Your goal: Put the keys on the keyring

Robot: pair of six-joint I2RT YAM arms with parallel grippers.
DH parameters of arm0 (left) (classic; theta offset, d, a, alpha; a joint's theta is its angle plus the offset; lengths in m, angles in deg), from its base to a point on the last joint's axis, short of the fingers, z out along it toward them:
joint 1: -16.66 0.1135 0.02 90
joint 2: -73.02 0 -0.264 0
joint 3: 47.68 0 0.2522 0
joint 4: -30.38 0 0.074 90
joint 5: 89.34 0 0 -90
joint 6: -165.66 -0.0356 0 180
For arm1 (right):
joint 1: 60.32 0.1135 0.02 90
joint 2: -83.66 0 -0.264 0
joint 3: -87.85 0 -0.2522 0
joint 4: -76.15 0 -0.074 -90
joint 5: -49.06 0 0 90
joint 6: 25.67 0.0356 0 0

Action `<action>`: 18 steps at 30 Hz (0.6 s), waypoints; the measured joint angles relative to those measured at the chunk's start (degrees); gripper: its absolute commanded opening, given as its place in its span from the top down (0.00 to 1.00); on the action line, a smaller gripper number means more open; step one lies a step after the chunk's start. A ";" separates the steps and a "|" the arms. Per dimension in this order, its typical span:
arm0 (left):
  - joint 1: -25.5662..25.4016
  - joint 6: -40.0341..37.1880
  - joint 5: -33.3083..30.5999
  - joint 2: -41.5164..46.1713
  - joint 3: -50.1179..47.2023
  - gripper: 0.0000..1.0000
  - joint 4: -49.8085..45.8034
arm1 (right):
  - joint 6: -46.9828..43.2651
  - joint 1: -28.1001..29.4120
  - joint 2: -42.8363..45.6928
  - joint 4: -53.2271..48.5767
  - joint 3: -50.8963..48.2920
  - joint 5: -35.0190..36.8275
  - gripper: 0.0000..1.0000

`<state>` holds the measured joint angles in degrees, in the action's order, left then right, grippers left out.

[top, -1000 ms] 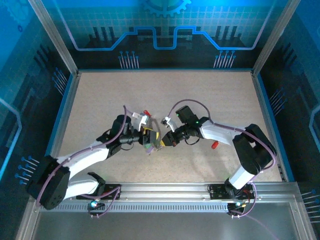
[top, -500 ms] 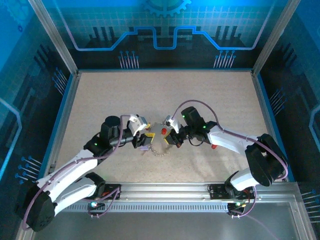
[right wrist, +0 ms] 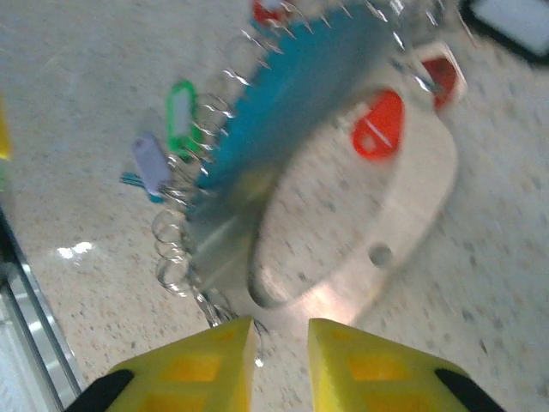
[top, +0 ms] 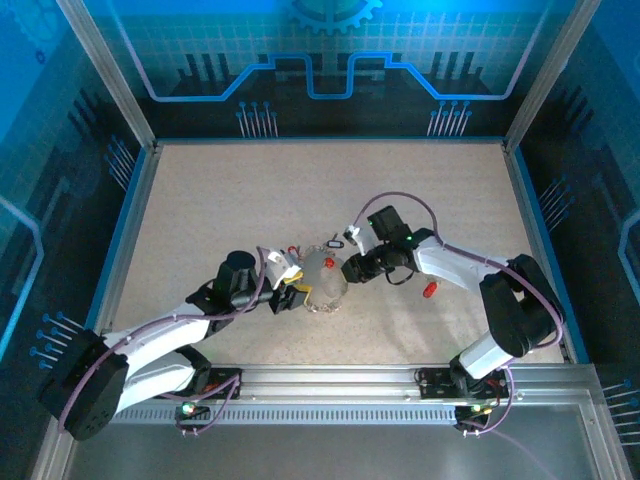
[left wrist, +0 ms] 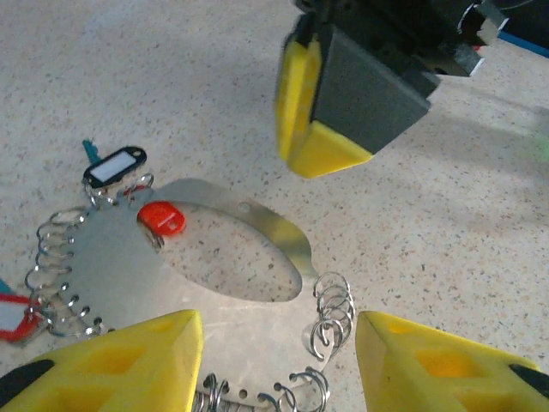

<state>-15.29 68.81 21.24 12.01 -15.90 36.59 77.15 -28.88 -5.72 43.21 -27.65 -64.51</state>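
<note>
You look at a keyring (left wrist: 107,257) cut from flat, brushed silvery metal, edged with thin shiny wire loops (left wrist: 333,305). The red key (left wrist: 163,218) has a glossy plastic head. The desk (left wrist: 129,69) is matt, speckled and grainy. The left hand (left wrist: 279,356) has fingertips (left wrist: 129,352) of matt yellow plastic.

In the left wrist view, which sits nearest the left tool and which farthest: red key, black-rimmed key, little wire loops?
1. Wire loops, just ahead of the left tool, slightly right.
2. Red key, farther off, left of centre.
3. Black-rimmed key, beyond the red one, far left.
</note>
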 measured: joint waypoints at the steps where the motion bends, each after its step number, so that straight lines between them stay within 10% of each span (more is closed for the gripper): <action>1: -0.02 0.90 -0.48 0.07 -0.59 0.47 0.52 | 1.29 0.20 -0.02 -0.22 -0.92 -0.44 0.73; 18: 0.00 9.07 -9.62 2.69 -3.67 0.47 4.76 | 9.55 4.31 -9.03 -0.70 -2.34 -5.57 0.77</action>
<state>-15.29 77.88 11.62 14.70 -19.57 41.35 86.70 -24.58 -14.75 42.51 -29.99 -70.08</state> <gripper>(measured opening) 0.533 0.237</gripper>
